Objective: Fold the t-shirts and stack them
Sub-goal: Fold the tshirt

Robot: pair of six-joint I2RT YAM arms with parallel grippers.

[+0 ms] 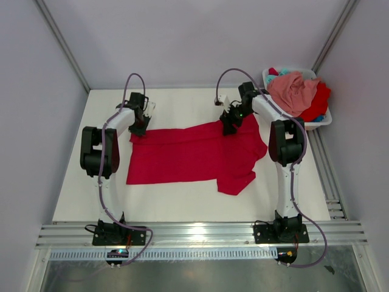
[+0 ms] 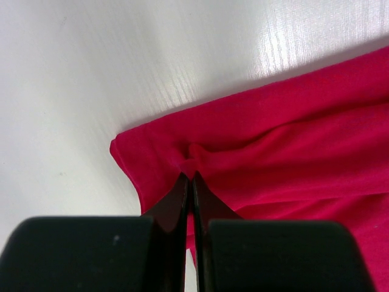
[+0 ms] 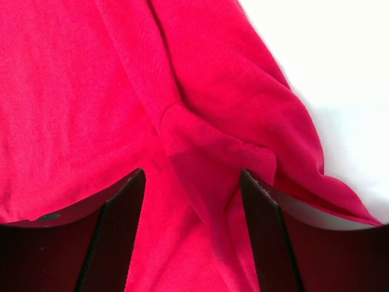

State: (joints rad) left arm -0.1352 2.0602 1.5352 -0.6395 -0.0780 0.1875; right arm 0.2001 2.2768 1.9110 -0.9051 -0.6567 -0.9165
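A bright red t-shirt (image 1: 188, 155) lies spread wide across the middle of the table. My left gripper (image 1: 139, 129) is at its far left corner, shut on a pinch of red cloth (image 2: 189, 163). My right gripper (image 1: 229, 126) is at the shirt's far right part, open, its fingers (image 3: 124, 207) straddling a raised fold of the red shirt (image 3: 206, 158) without closing on it. A salmon pink shirt (image 1: 293, 90), more red cloth (image 1: 317, 103) and a bit of teal (image 1: 271, 78) are piled in the basket.
A white plastic basket (image 1: 321, 124) stands at the far right corner of the table. Bare white table (image 1: 182, 201) lies in front of the shirt. Metal rails (image 1: 200, 234) run along the near edge by the arm bases.
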